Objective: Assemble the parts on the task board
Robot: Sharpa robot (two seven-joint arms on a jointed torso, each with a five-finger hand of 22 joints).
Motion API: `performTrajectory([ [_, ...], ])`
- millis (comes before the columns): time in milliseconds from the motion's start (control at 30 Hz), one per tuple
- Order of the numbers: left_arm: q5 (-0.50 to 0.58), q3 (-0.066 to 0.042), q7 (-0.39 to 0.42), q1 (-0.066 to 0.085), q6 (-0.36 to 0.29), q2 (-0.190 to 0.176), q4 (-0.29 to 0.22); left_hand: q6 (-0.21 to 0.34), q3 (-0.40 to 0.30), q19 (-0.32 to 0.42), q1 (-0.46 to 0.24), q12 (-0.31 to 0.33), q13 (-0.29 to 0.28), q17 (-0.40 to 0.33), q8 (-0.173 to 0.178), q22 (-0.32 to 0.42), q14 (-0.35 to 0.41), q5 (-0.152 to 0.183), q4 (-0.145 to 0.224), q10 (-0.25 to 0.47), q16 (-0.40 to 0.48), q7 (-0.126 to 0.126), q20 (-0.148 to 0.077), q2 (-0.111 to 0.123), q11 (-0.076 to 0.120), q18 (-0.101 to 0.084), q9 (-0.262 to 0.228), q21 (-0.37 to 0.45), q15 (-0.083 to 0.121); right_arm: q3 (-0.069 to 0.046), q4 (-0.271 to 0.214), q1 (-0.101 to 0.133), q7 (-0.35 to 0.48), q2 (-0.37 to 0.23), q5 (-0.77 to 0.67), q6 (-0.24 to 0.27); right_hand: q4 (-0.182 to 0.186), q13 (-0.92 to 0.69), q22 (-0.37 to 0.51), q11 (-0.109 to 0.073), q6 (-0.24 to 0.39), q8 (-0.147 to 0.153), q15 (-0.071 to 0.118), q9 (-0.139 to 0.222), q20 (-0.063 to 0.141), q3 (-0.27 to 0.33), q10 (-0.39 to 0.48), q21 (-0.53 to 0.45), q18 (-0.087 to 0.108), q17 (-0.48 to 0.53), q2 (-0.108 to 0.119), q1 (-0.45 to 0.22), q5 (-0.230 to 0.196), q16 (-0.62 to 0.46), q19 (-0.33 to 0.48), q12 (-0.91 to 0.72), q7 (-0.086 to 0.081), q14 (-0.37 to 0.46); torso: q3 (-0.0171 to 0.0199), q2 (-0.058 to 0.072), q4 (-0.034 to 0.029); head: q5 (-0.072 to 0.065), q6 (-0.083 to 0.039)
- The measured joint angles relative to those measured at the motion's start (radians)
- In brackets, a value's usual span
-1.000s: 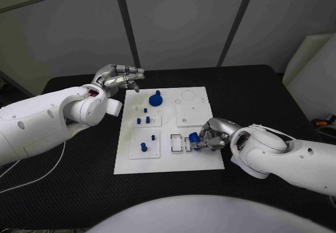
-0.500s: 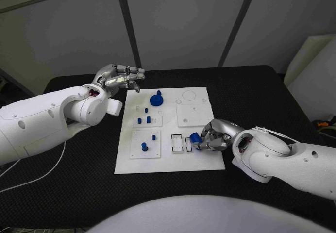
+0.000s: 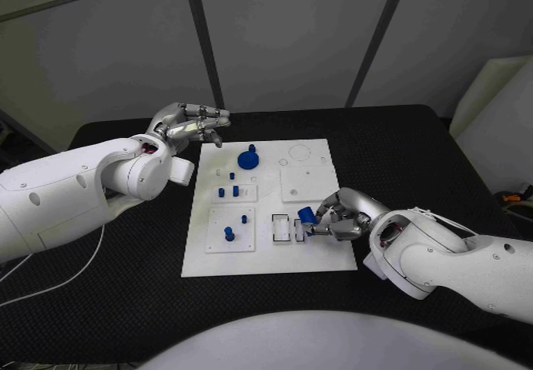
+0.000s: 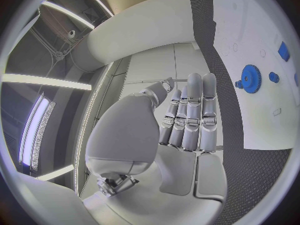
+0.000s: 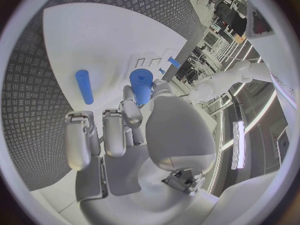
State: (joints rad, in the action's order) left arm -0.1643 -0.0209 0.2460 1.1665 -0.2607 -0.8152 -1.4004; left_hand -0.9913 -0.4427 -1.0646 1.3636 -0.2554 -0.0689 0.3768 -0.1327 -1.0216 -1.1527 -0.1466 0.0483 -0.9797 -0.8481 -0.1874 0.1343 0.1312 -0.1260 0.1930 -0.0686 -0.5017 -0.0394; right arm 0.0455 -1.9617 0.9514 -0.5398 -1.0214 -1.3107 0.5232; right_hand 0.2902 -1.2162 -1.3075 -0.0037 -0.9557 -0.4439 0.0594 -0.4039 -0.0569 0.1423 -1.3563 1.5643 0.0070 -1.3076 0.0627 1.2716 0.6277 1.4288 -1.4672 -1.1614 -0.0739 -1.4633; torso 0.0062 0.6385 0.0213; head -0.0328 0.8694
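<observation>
The white task board (image 3: 270, 254) lies in the middle of the black table. My right hand (image 3: 342, 217) hovers over the board's right half and pinches a short blue cylinder (image 3: 306, 216) (image 5: 142, 85) just above the small rectangular slots (image 3: 282, 228). My left hand (image 3: 191, 123) (image 4: 187, 116) hangs off the board's far left corner, fingers nearly straight side by side and holding nothing. A blue gear (image 3: 246, 159) (image 4: 252, 78) stands on the far part of the board. Small blue pegs (image 3: 228, 190) and a taller peg (image 3: 229, 232) stand in the left-hand plates.
Another blue peg (image 5: 83, 86) lies flat on the board beside my right hand's fingers. A square plate (image 3: 302, 185) and round recesses (image 3: 300, 152) take up the board's far right. Black table (image 3: 122, 254) surrounds the board on every side.
My right hand has risen slightly with the blue cylinder, keeping it near the slots. The left hand has stayed where it was.
</observation>
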Motion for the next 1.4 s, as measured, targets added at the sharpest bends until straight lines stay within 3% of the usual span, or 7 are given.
performTrajectory([
  [133,0.000,0.000,0.000,0.000,0.000,0.000,-0.001,0.000,0.000,0.000,0.000,-0.002,0.000,-0.001,0.000,0.000,0.000,0.000,0.000,0.003,0.000,0.000,0.000,0.000,-0.003,0.000,0.000,0.000,0.000,0.000,-0.001,0.000,0.009,0.013,0.017,0.018,0.003,-0.001,0.000,0.000,0.000,0.001,0.003,0.000,0.000,0.003,0.000,0.000,0.000,0.000,-0.001,0.001,0.009,0.000,0.000,0.000,0.000,-0.004,0.0000,0.000,0.0000,0.001,-0.001],
  [300,0.000,0.000,0.000,0.000,0.000,-0.001,-0.002,0.000,0.000,0.000,0.000,-0.004,0.000,-0.001,0.000,0.000,0.000,0.000,0.000,0.004,0.000,0.000,0.000,0.000,-0.004,0.000,0.000,0.000,0.000,0.000,0.019,0.000,0.018,0.047,0.044,0.014,0.001,0.008,0.000,0.000,0.000,0.001,0.003,-0.003,0.003,0.014,0.000,0.000,0.000,0.000,-0.019,-0.017,0.016,0.000,0.003,0.010,0.000,-0.004,-0.0003,0.000,0.0000,0.002,-0.001],
  [667,0.000,0.000,0.000,0.000,0.000,0.000,-0.004,0.000,0.000,0.000,0.000,-0.004,0.000,-0.001,0.000,0.001,0.000,0.000,0.000,0.004,0.000,0.000,0.000,0.000,-0.004,0.000,0.000,0.000,0.000,-0.001,0.066,0.000,0.020,0.120,0.085,-0.041,0.004,0.010,0.000,0.000,-0.011,0.003,0.003,-0.011,0.003,0.023,0.000,0.000,0.000,0.000,-0.025,-0.039,-0.009,0.000,0.003,0.014,0.004,-0.004,-0.0002,0.001,-0.0013,0.009,0.002],
  [1000,0.000,0.000,0.000,0.000,0.000,0.000,-0.004,0.000,0.000,0.000,0.000,-0.004,0.000,-0.001,0.000,0.001,0.000,0.000,0.000,0.004,0.000,0.000,0.000,0.000,-0.004,0.000,0.000,0.000,0.000,-0.003,0.089,0.002,0.018,0.144,0.095,-0.063,0.001,0.008,0.000,0.000,-0.023,0.003,0.003,-0.021,0.006,0.034,0.000,0.000,0.000,0.000,-0.030,-0.055,-0.039,0.000,0.001,0.016,0.009,-0.003,0.0006,0.001,-0.0012,0.013,0.003],
  [1133,0.000,0.000,0.000,0.000,0.000,0.000,-0.004,0.000,0.000,0.000,0.000,-0.004,0.000,-0.001,0.000,0.001,0.000,0.000,0.000,0.004,0.000,0.000,0.000,0.000,-0.004,0.000,0.000,0.000,0.000,-0.003,0.097,0.002,0.016,0.149,0.096,-0.066,0.000,0.007,0.000,0.000,-0.029,0.003,0.003,-0.032,0.007,0.053,0.000,0.000,0.000,0.000,-0.035,-0.084,-0.127,0.000,0.000,0.021,0.015,-0.003,0.0006,0.001,-0.0007,0.014,0.003],
  [1267,0.000,0.000,0.000,0.000,0.000,0.000,-0.004,0.000,0.000,0.000,0.000,-0.004,0.000,-0.002,0.000,0.001,0.000,0.000,0.000,0.004,0.000,0.000,0.000,0.000,-0.004,0.000,0.000,0.000,0.000,-0.002,0.105,0.002,0.011,0.155,0.096,-0.068,0.002,0.008,0.000,0.000,-0.026,0.000,0.003,-0.046,0.007,0.079,0.000,0.000,0.000,0.000,-0.031,-0.133,-0.310,0.000,0.000,0.033,0.013,-0.003,0.0006,0.001,-0.0005,0.014,0.002],
  [1400,0.000,0.000,0.000,0.000,0.000,0.000,-0.004,0.000,0.000,0.000,0.000,-0.004,0.000,-0.002,0.000,0.001,0.000,0.000,0.000,0.003,0.000,0.000,0.000,0.000,-0.004,0.000,0.000,0.000,0.000,-0.002,0.109,0.001,0.007,0.158,0.096,-0.068,0.003,0.010,0.000,0.000,-0.023,0.001,0.003,-0.058,0.007,0.079,0.000,0.000,0.000,0.000,-0.002,-0.188,-0.433,0.000,0.000,0.043,0.009,-0.003,0.0006,0.001,-0.0005,0.014,0.002],
])
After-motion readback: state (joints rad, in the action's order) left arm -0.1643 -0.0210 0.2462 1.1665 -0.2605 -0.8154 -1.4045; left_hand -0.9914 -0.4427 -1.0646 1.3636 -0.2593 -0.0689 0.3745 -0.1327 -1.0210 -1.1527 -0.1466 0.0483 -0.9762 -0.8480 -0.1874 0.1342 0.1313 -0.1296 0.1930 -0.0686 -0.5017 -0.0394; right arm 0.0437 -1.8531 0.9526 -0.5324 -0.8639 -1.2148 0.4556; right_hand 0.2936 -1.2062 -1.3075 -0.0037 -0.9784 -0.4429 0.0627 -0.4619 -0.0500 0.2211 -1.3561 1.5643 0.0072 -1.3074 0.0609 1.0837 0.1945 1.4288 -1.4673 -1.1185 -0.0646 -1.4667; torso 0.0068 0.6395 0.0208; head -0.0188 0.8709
